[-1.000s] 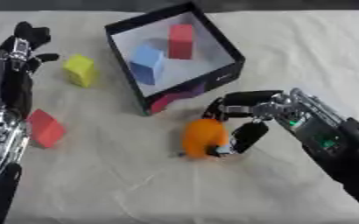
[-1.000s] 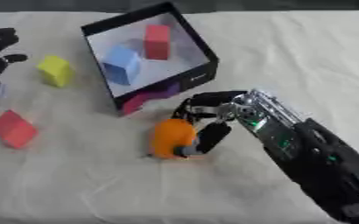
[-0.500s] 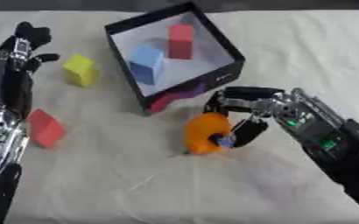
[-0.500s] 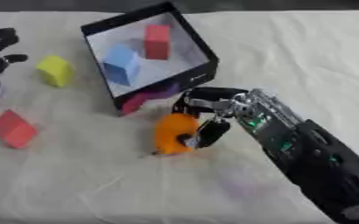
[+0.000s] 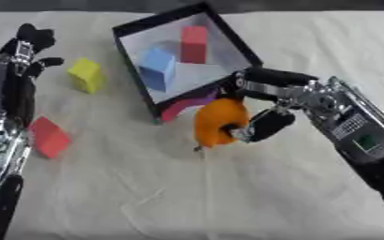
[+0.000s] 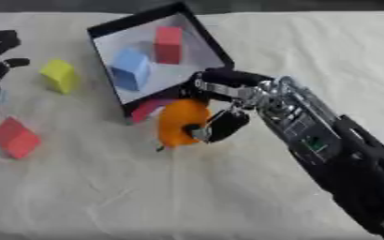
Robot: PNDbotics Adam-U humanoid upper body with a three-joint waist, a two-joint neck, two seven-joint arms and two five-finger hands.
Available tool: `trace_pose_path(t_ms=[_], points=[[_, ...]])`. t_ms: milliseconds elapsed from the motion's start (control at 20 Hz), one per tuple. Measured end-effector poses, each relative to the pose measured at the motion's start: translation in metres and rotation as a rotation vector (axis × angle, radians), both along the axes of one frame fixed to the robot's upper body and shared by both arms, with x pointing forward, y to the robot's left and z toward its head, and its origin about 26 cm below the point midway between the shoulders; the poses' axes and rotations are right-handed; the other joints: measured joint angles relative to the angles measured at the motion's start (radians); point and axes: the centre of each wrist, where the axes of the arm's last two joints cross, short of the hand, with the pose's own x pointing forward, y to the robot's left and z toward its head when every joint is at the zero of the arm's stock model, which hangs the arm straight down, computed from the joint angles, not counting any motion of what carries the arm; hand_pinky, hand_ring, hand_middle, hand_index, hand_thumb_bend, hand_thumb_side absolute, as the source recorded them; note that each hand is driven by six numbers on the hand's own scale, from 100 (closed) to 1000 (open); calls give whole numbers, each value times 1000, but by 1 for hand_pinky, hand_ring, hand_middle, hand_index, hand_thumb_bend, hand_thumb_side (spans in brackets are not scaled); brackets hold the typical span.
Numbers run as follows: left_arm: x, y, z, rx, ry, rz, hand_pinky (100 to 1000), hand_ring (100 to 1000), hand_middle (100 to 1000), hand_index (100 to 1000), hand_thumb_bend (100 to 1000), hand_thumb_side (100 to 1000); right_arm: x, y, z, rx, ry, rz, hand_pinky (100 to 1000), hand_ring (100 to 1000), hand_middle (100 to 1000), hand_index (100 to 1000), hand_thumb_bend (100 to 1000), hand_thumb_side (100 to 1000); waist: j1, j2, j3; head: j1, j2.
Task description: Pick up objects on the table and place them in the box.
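Centre frame, the robot's right hand [image 5: 265, 105] curls its fingers round a rounded orange object [image 5: 218, 120]. Left of frame, the left hand [image 5: 25, 47] rests spread near red [image 5: 48, 136] and yellow blocks [image 5: 86, 74]. Beyond, the black box [image 5: 236, 47] holds blue [image 5: 158, 67] and red cubes [image 5: 194, 43].

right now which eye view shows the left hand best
The left eye view: the left hand and its arm show whole along the left edge, fingers relaxed beside the yellow block. In the right eye view only some fingers show at the left edge.
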Motion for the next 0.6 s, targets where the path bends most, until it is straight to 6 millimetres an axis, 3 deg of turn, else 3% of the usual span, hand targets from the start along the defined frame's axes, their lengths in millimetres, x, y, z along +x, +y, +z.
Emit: trace_pose_path(t_ms=[400,600], points=[[0,0,0,-1,3,5,701,847,751,723,238,786,-4,-12,57,103,-193,-38,641,556,526,645,288,100,0,0,3,0,0],[0,0,0,-3,4,8,701,848,752,724,236,787,7,-15,85,207,-295,-119,638,555,524,644,274,100,0,0,4,-4,0]])
